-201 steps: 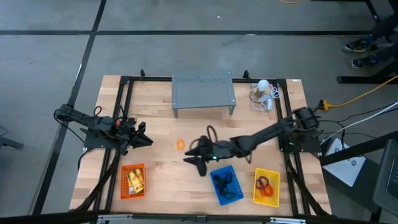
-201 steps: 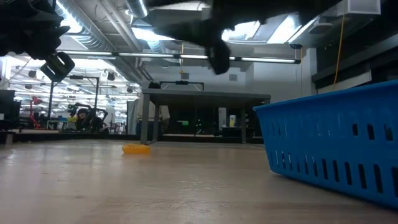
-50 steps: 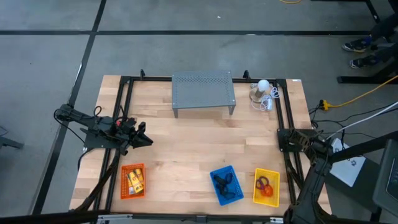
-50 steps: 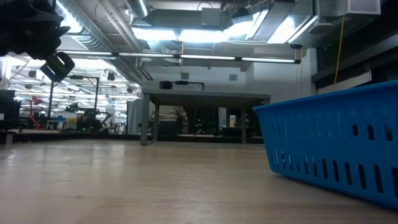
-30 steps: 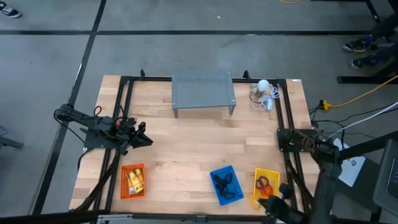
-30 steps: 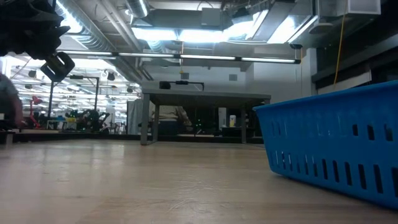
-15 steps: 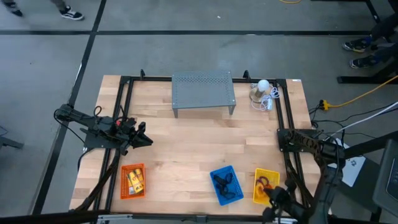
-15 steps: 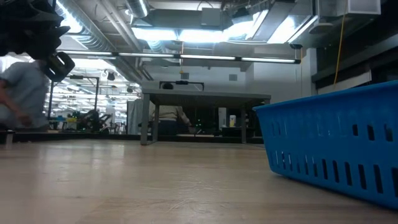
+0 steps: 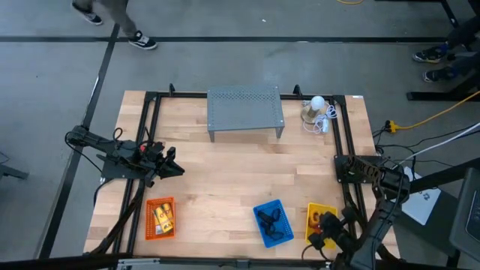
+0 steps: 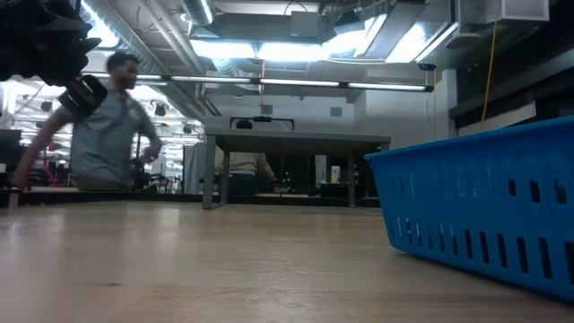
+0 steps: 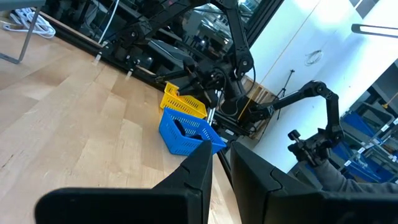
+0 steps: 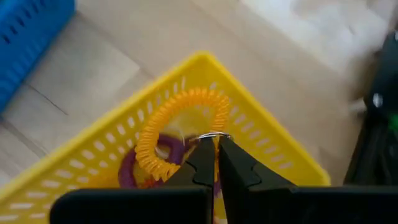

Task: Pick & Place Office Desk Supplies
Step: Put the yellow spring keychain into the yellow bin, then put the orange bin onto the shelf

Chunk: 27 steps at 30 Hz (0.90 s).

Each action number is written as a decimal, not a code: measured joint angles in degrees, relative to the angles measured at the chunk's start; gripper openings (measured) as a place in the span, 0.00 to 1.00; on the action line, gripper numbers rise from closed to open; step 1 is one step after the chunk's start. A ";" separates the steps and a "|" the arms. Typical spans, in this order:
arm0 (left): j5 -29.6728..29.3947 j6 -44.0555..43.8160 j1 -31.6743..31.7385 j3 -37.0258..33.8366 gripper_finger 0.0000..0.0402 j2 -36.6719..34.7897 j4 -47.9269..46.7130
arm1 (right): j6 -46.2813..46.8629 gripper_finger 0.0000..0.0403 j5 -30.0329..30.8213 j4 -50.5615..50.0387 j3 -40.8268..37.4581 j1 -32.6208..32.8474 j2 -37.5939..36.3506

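1. The right gripper (image 12: 216, 146) is hovering over the yellow basket (image 12: 261, 118) at the table's near right corner, its fingers clamped on the small metal ring of an orange coil loop (image 12: 180, 134).
2. The coil loop is hanging as an open oval above the basket, its long axis running away from the fingertips towards the basket's corner.
3. A purple loop (image 12: 134, 167) is lying beneath it in the basket.
4. The left gripper (image 9: 171, 166) is waiting at the table's left edge, its fingers nearly together and holding nothing.
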 joint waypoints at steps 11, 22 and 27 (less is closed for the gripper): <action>0.00 -0.01 0.01 0.02 0.14 0.00 -0.02 | -1.33 0.06 -3.70 3.36 0.00 0.58 0.00; 0.00 0.00 0.00 0.00 0.14 0.00 -0.02 | -1.50 0.42 -6.09 5.50 0.04 0.07 0.00; 0.01 0.00 0.01 0.02 0.14 0.00 -0.02 | -1.76 0.50 -6.27 5.08 1.22 0.05 0.00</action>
